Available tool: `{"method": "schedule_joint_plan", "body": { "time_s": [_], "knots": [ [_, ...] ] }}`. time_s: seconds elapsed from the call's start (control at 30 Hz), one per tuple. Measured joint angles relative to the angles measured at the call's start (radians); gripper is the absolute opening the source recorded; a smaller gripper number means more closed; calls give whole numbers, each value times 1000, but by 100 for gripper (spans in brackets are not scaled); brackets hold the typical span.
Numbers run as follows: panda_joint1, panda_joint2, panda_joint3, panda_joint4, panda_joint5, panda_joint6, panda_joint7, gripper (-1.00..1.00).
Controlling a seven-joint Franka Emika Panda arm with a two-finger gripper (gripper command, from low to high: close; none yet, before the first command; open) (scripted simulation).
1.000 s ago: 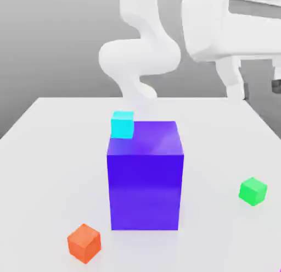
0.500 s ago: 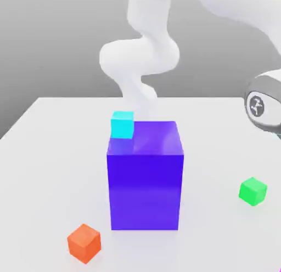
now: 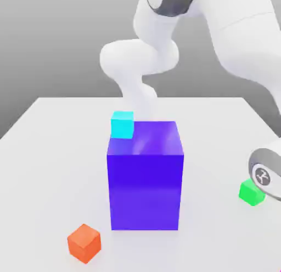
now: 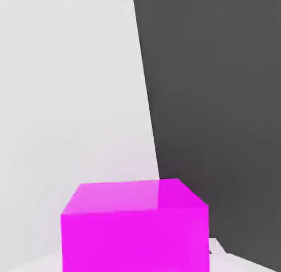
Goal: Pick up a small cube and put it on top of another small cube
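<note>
Glossy, smooth magenta cube (image 4: 134,227); faint sheen on big blue-purple block (image 3: 145,177); matt white tabletop (image 3: 49,155).

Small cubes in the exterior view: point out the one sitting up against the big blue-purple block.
The cyan cube, touching the blue-purple block's far upper corner. The orange cube and green cube sit apart on the table.

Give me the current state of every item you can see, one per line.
magenta cube: close under the hand camera, near the table edge.
green cube: on the table, nothing stacked on it, arm partly covering it.
cyan cube: behind the purple block.
purple block: upright, mid-table.
orange cube: alone, on the table.
</note>
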Motion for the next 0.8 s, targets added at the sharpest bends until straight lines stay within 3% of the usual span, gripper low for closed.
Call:
{"method": "schedule_joint_plan", "body": {
  "time_s": [0.4,0.67,0.8],
  "knots": [
    [85,-351,101,-400,9,46,12,-100],
    [184,-589,177,-691,84,105,-36,-100],
    [229,-526,145,-732,45,207,-8,-100]
  ]
}}
